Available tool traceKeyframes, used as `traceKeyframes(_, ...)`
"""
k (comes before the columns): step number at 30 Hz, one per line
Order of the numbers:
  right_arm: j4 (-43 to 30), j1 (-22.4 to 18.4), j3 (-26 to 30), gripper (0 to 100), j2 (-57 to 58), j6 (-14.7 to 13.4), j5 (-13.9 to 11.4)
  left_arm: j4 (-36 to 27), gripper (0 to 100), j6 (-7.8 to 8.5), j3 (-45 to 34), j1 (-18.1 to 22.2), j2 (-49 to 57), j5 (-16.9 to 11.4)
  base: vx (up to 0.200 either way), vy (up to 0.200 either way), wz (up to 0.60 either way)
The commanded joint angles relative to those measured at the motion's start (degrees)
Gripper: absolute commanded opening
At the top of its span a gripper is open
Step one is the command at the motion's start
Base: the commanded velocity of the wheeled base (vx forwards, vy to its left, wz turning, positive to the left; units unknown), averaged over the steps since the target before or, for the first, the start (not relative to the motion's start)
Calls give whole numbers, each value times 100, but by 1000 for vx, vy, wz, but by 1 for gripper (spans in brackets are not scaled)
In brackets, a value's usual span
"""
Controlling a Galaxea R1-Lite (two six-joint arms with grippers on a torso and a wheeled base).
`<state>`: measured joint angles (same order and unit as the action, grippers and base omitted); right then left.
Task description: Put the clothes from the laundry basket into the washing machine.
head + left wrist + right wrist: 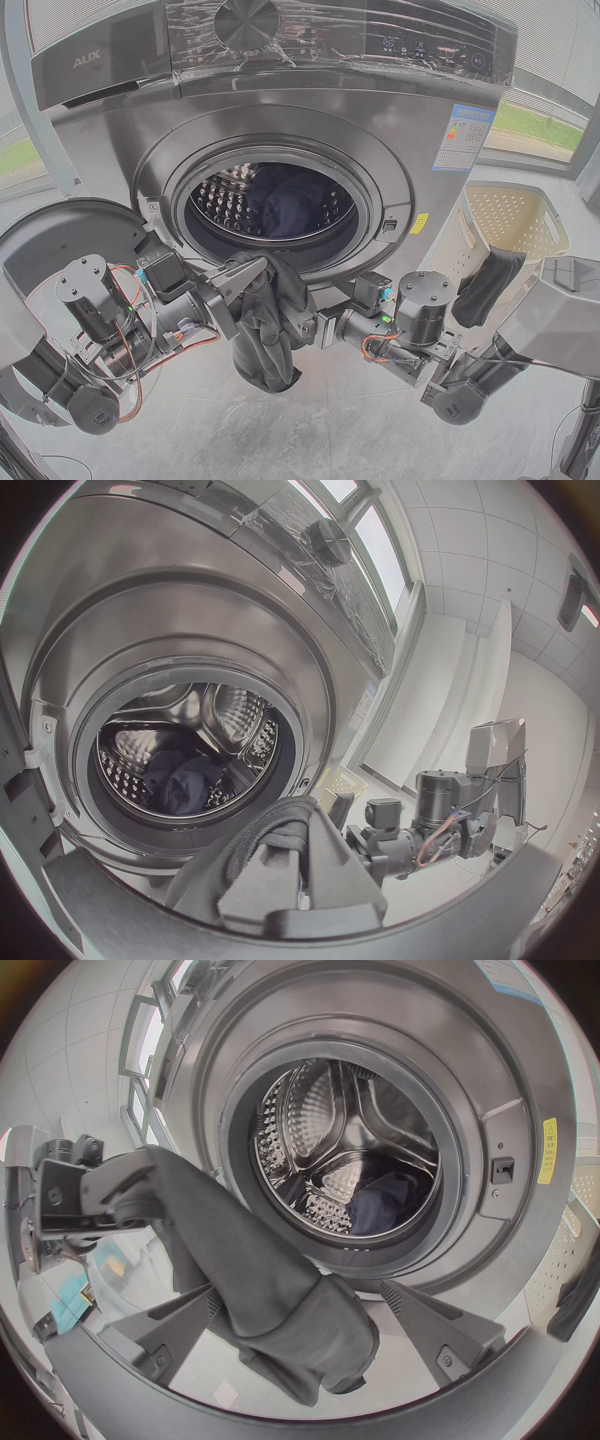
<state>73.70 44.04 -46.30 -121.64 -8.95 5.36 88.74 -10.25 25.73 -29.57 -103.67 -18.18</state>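
Pinching the dark garment [269, 356] tight in the left gripper [256, 272], just short of the washing machine [375, 131] mouth ahead; letting it droop below, through the wide-spread, empty right gripper [297, 1291]. Judging it soft, light, floppy; favouring a bunched fold for holding.

Bundle [284, 203] in washing machine [400, 144] drum; laundry basket [522, 219] right of it, draped garment [487, 287] on rim; dangling garment [265, 350] before opening, in left pincer [257, 270].
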Motion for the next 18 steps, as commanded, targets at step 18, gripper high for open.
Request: traceKeyframes(18, 127, 8, -336, 100, -703, 51, -53, 3, 0, -12, 11, 22, 57, -11, 0, 0, 0)
